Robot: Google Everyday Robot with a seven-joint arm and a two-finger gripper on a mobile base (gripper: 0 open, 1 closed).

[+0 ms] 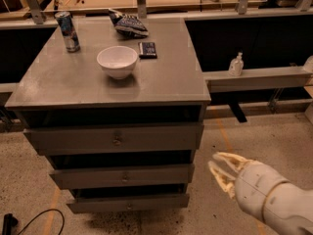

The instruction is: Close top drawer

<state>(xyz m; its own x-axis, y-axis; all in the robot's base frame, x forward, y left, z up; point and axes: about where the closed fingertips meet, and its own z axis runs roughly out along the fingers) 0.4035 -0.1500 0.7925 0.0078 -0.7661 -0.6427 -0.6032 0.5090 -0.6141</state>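
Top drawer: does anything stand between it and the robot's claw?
Nothing visible does. The gripper hangs off to the right of the cabinet, lower than the top drawer, with only floor between them.

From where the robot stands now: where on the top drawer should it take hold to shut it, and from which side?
Aim at the small round knob at the centre of the top drawer, coming straight from the front. Its front is flat and plain, so a centred push there should slide it in evenly. The gripper, open, hangs lower down, off its right end.
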